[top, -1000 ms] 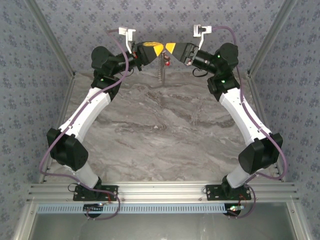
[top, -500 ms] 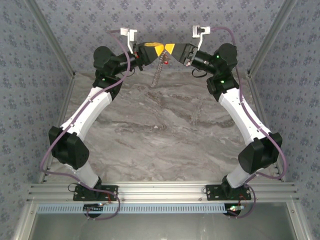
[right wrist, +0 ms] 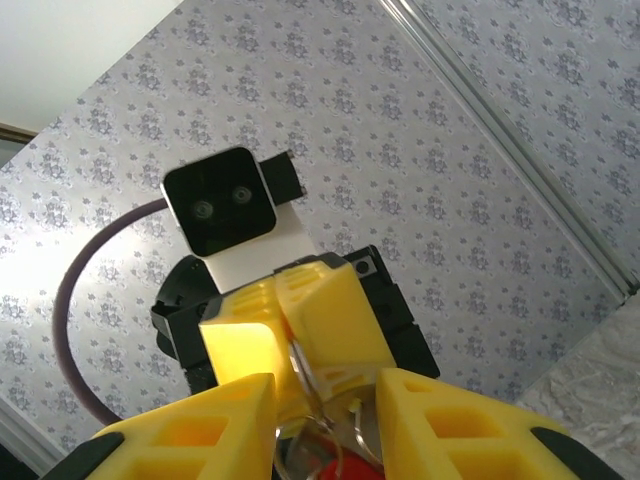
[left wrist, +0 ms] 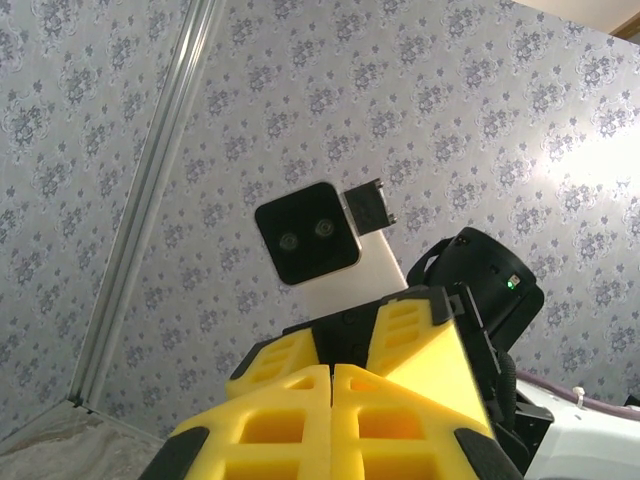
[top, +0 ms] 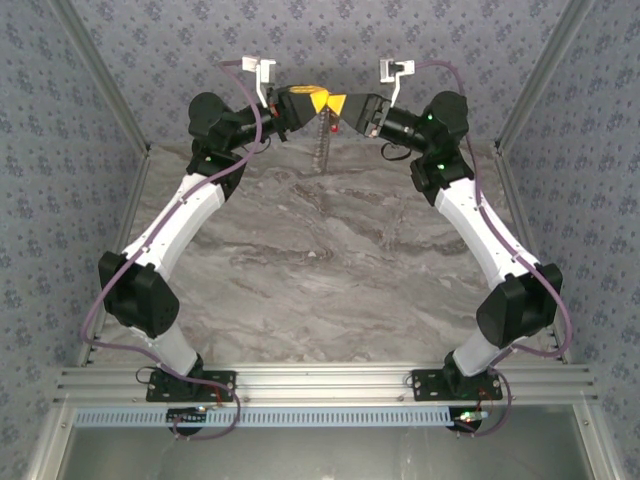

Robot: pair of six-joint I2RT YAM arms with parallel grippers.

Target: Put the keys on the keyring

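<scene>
Top external checked first: found left gripper (top: 322, 100) and right gripper (top: 336, 103) tip to tip, aloft over the far edge of the marble table (top: 330, 250), with a chain (top: 321, 148) and the red key (top: 332, 128) hanging just below. Confirmed from the wrist views: left clenched on the keyring (right wrist: 298, 368); right fingers (right wrist: 200, 430) parted around ring and key, grip not determinable. Cannot confirm key threaded onto the loop; assessed as mid-task, with threading to be verified and release outstanding.
</scene>
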